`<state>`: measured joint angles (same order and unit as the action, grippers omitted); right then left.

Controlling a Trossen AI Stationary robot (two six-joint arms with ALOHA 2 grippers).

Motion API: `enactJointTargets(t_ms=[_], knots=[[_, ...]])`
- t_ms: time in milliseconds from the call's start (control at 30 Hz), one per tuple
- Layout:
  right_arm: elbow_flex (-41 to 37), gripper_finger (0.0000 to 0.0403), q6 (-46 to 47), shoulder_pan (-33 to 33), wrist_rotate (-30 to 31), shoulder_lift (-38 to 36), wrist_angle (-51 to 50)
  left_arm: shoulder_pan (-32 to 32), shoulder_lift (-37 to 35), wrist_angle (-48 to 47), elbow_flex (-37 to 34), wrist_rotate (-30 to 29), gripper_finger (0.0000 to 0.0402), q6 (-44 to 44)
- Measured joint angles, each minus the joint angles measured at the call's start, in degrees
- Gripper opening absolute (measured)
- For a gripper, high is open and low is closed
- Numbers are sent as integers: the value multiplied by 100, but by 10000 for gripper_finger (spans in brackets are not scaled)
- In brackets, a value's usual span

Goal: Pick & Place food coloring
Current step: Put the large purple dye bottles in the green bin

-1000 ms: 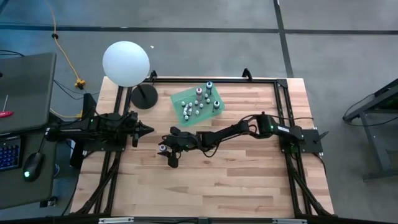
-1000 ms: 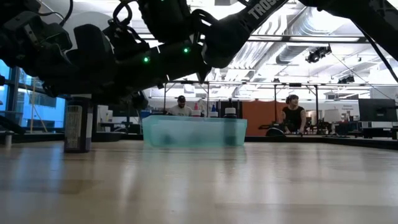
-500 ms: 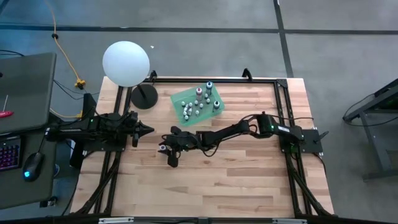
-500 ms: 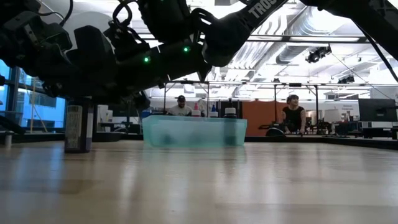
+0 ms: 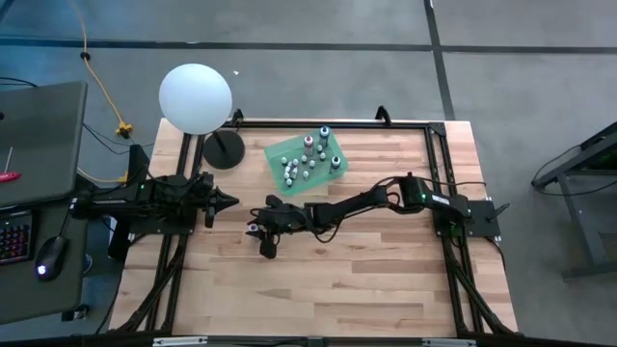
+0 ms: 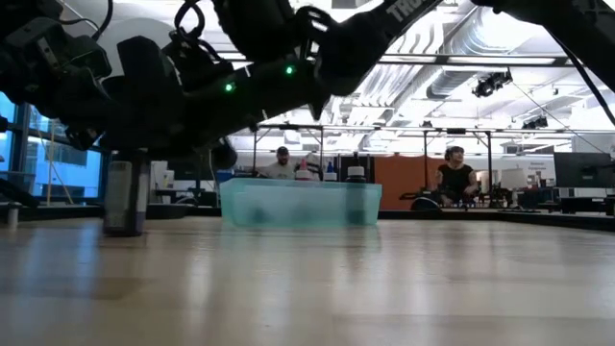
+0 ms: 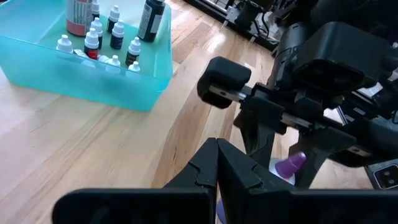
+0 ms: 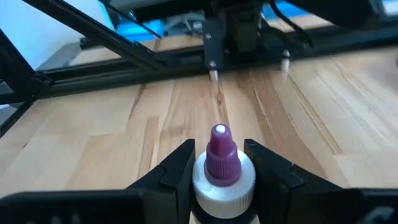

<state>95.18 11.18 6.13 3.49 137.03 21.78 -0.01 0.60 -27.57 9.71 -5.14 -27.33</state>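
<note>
- Right gripper is clamped on a purple-capped bottle standing on the table, near the tray of bottles.
- Left gripper waits nearby, fingers together.

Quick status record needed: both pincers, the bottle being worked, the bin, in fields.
right pincer: mid-table, low over the wood, fingers on both sides of a bottle
bottle: purple tip, white cap, upright between the fingers; firm grip not confirmed
left pincer: at the table's left side, shut, holding nothing
bin: green tray at the table's far edge, many small bottles standing inside
lamp: white globe, far-left corner
</note>
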Motion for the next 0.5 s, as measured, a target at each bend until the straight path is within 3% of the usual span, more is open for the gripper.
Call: enactJointTargets(t_ms=[500], knots=[[-20,116,197,0,533,-1047,-1320,-2,2,0,-1,2,0,0]])
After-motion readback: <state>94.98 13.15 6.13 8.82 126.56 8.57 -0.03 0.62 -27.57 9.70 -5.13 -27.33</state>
